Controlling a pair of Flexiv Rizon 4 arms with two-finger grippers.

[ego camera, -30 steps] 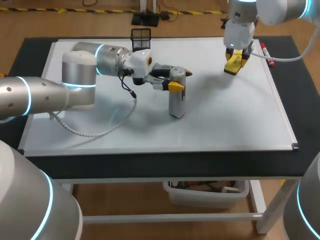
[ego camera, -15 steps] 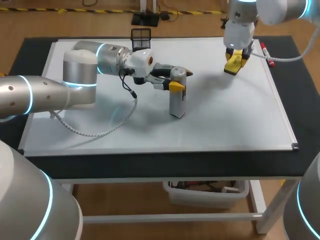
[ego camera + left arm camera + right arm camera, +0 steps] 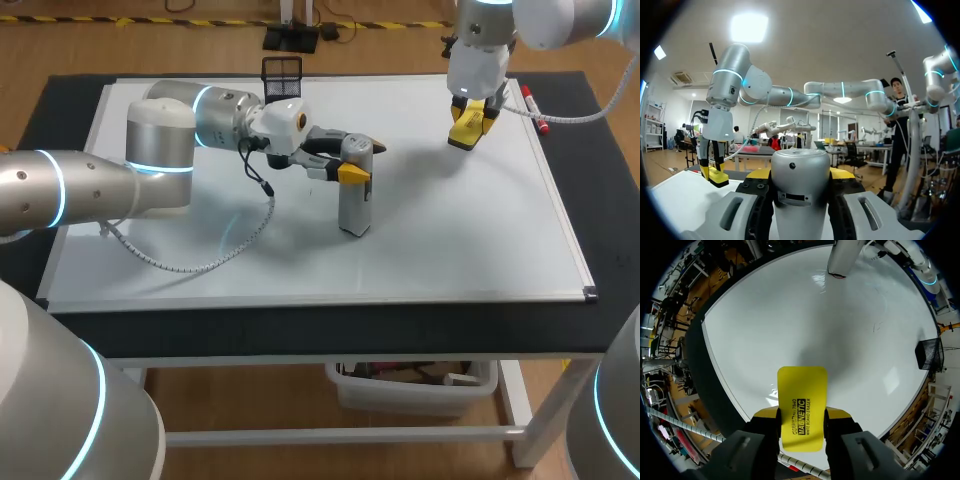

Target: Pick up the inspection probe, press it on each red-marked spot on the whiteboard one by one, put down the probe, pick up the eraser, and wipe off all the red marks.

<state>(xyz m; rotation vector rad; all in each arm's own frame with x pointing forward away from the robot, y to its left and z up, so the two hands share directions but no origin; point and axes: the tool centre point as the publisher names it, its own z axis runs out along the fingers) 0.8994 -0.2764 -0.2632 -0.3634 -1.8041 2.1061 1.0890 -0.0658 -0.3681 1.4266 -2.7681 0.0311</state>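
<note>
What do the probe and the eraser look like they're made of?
The inspection probe: probably metal, possibly silver-painted plastic; satin grey shell with a soft sheen on its domed top. The eraser: likely moulded plastic, smooth bright yellow back carrying black print; its wiping face is hidden.

Grey probe upright on whiteboard; yellow eraser (seemingly raised).

Your left gripper is clamping the silver inspection probe from both sides, yellow tips peeking out on either side of its cylinder. Ahead and off to one side, your right gripper is pinching the yellow eraser, holding it raised above the whiteboard, well apart from the probe
</note>
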